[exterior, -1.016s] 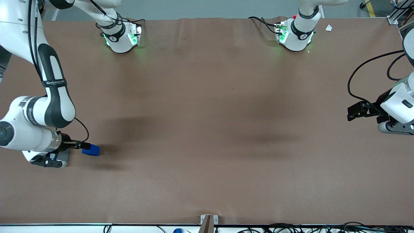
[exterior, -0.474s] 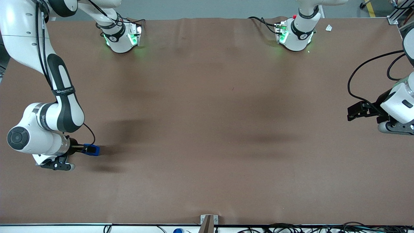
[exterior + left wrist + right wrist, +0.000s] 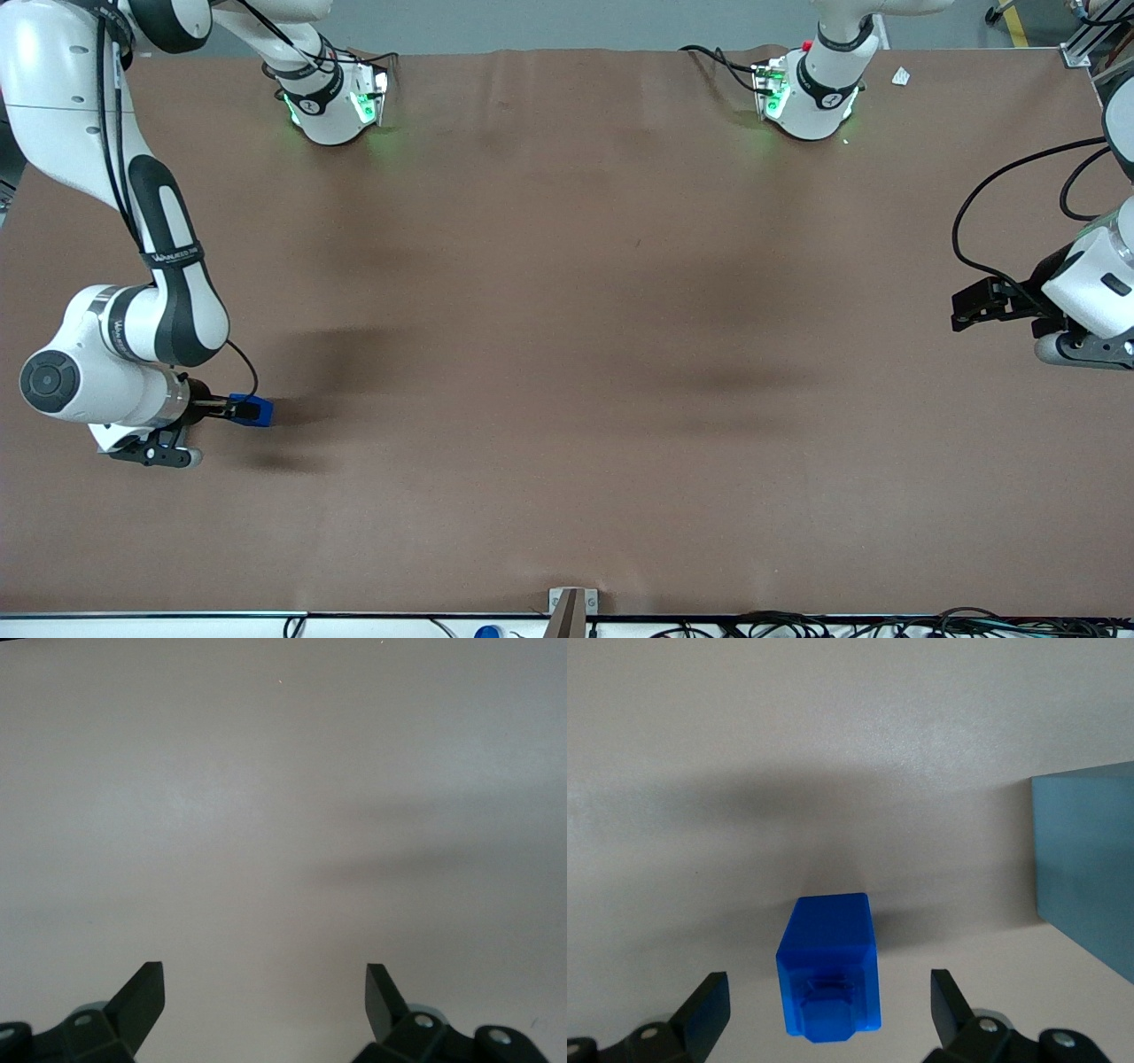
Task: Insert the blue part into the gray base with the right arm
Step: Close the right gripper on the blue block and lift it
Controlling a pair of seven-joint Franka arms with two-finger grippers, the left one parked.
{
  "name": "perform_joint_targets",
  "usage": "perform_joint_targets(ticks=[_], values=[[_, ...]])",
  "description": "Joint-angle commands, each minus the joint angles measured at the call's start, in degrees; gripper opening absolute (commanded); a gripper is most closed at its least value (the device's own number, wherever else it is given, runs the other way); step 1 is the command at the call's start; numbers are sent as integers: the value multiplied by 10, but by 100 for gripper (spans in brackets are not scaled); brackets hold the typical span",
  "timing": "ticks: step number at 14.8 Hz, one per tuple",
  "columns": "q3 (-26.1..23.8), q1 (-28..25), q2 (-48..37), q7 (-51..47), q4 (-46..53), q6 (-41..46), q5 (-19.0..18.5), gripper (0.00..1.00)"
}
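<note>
The blue part (image 3: 254,410) lies on the brown table at the working arm's end. In the right wrist view the blue part (image 3: 827,976) shows its raised step facing the camera. My right arm's gripper (image 3: 232,408) (image 3: 828,981) is open, with a finger on each side of the part's nearer end and a clear gap to both, so it holds nothing. The gray base (image 3: 1090,873) stands on the table beside the blue part, a short way off, with only one flat face visible. In the front view the gray base is hidden under the arm's wrist.
The brown table cloth (image 3: 567,354) spreads wide toward the parked arm's end. Two arm bases (image 3: 332,97) (image 3: 811,93) stand along the edge farthest from the front camera. Cables and a small bracket (image 3: 571,607) lie at the nearest edge.
The right arm's wrist shifted toward the blue part and the open gripper came around it, mostly in the first half second. The blue part has stayed in place.
</note>
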State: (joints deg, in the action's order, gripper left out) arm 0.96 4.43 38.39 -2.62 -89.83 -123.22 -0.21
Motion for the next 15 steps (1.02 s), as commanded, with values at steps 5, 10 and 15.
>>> perform_joint_targets(ticks=[5,10,15], values=[[-5,7,12,1,1,-8,-7,96],[-5,8,14,2,1,-11,-6,70],[-5,9,15,2,1,-11,-6,25]])
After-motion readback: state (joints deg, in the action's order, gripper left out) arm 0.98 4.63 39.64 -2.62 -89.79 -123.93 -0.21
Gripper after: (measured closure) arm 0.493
